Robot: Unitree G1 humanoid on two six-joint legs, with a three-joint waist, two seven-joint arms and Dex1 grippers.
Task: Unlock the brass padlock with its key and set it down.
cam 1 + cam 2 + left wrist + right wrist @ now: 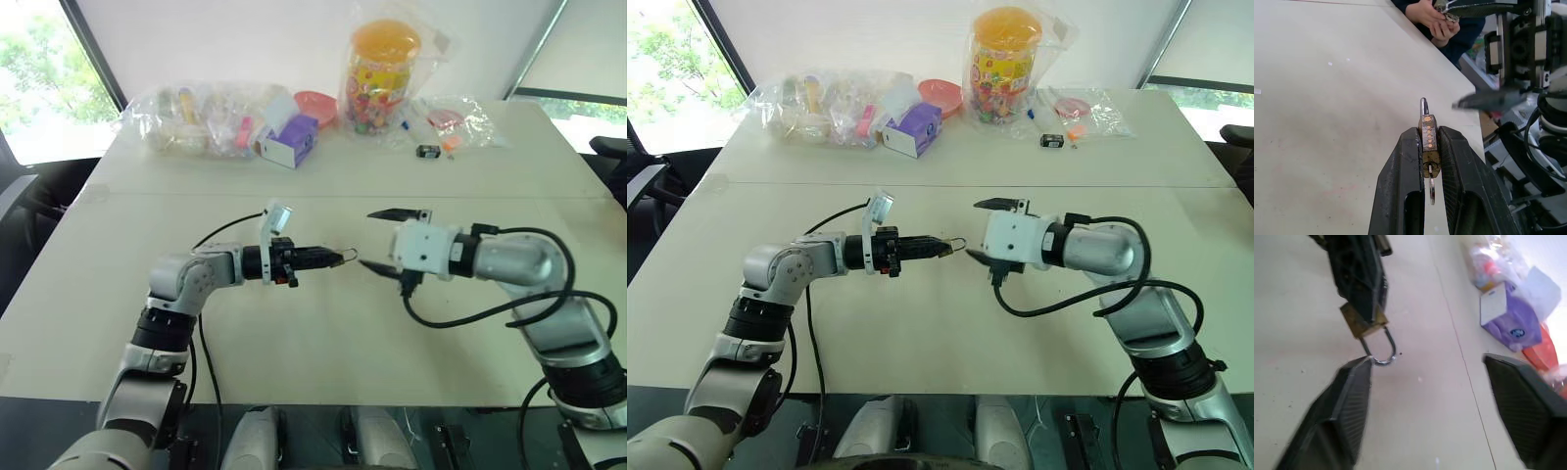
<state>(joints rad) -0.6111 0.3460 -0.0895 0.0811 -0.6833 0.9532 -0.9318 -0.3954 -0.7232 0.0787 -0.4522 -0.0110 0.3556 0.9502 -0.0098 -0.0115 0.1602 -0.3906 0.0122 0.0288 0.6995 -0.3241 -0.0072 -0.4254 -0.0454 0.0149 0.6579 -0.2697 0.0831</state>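
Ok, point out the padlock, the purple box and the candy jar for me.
padlock [1429, 142], left wrist view, on its brass body between the pincer fingers.
purple box [291, 140], left eye view, on its side face.
candy jar [381, 76], left eye view, on its clear wall below the orange lid.

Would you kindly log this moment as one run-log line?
left claw: shut on brass padlock, above table | right claw: open, facing shackle | padlock: not set down

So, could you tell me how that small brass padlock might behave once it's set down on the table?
The small brass padlock, clamped in the left gripper, looks rigid and probably dense. Its flat sides suggest no rolling, though upright it would likely tip.
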